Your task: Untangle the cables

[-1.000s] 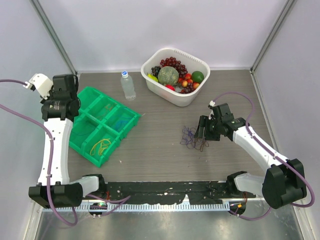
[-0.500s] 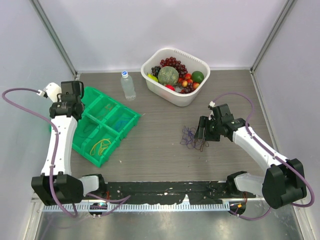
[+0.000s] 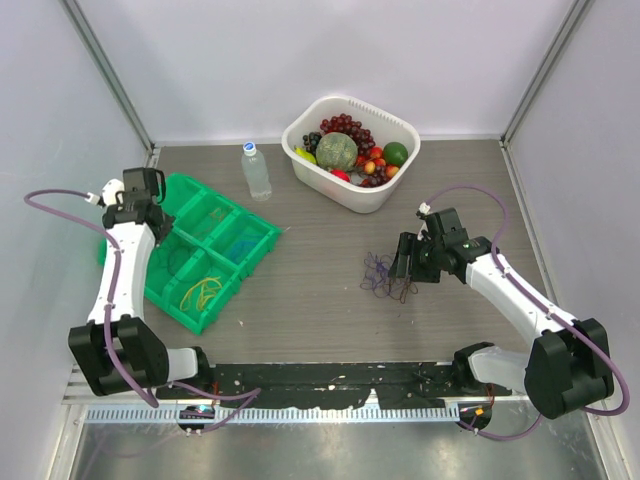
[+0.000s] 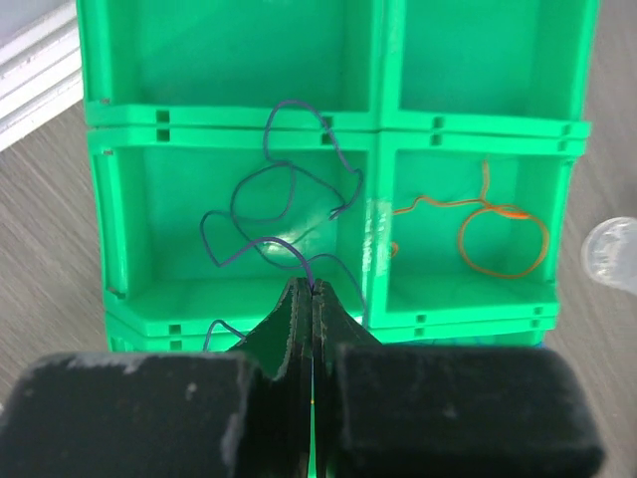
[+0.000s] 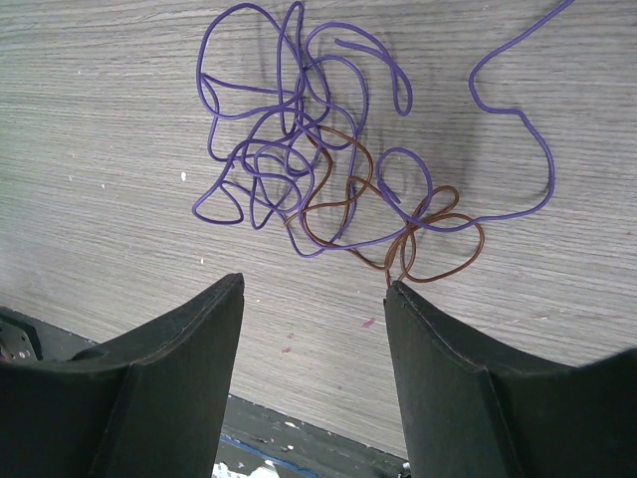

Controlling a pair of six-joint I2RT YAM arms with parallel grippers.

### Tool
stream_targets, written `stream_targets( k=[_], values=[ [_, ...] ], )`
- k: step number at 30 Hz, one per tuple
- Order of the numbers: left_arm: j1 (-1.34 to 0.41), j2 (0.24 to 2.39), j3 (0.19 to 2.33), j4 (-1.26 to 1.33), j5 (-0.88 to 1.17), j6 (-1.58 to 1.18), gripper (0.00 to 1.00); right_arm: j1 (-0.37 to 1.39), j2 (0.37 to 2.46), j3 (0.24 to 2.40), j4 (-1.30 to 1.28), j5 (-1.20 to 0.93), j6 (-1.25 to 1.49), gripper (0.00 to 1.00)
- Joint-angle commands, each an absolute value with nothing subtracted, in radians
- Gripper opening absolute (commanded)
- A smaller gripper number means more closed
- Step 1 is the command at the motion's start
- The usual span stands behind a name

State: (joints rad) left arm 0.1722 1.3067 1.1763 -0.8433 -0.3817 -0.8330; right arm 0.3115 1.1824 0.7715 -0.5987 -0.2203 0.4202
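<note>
The tangled cables (image 3: pixel 385 275) lie on the table well to the right of the green tray (image 3: pixel 165 305). The right gripper (image 5: pixel 314 284) sits just beyond them on the side away from the tray; its jaws are spread and grasp nothing.

The brown cable (image 5: pixel 360 164) threads through several loops of the purple cable (image 5: pixel 289 100), so a pull on either one probably drags the whole bunch or cinches the crossings tighter. The strands are thin and lie flat, so the fingers may close on two colours at once, or scrape the table and catch none. A long purple run strays off to one side and could snag on a finger.

Over the tray, the left gripper (image 4: pixel 307 289) is clenched. A strand of the dark blue cable (image 4: pixel 232 204) runs right up to its tips; I cannot tell whether it is nipped. If it is, lifting away would haul that cable back out of its compartment.

Counted:
- two grippers;
- one tray, four of its compartments showing in the left wrist view;
- one brown cable;
- purple, one or perhaps two, I cannot tell;
- one dark blue cable in the tray and a bright blue one in another compartment;
- one orange cable (image 4: pixel 503 274) in the compartment beside it;
- one yellow cable (image 3: pixel 205 292) at the tray's near end;
- one bottle (image 3: pixel 257 172) just past the tray's far edge;
- one white basket (image 3: pixel 340 192) of fruit beyond that.
</note>
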Motion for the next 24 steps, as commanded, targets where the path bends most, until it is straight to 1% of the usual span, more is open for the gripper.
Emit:
stream_targets(
  k=[1,6,11,17,20,24],
  values=[
    [0.179,1.285,1.331,-0.836,-0.406,-0.81,0.0,0.313,1.163,0.778,-0.574,-0.225,0.41,0.64],
    [0.179,1.278,1.468,-0.812,-0.475,-0.773,0.0,0.313,1.177,0.778,-0.569,-0.232,0.41,0.64],
    [0.179,1.255,1.448,-0.715,-0.483,-0.654,0.0,0.313,1.172,0.778,-0.569,-0.233,0.408,0.64],
    [0.179,1.217,1.293,-0.644,-0.345,-0.652,0.0,0.311,1.166,0.778,-0.568,-0.233,0.408,0.64],
    [0.179,1.169,1.189,-0.611,-0.321,-0.66,0.0,0.313,1.167,0.776,-0.569,-0.236,0.407,0.64],
    [0.176,1.126,1.141,-0.641,-0.299,-0.669,0.0,0.313,1.161,0.778,-0.568,-0.238,0.407,0.64]
  ],
)
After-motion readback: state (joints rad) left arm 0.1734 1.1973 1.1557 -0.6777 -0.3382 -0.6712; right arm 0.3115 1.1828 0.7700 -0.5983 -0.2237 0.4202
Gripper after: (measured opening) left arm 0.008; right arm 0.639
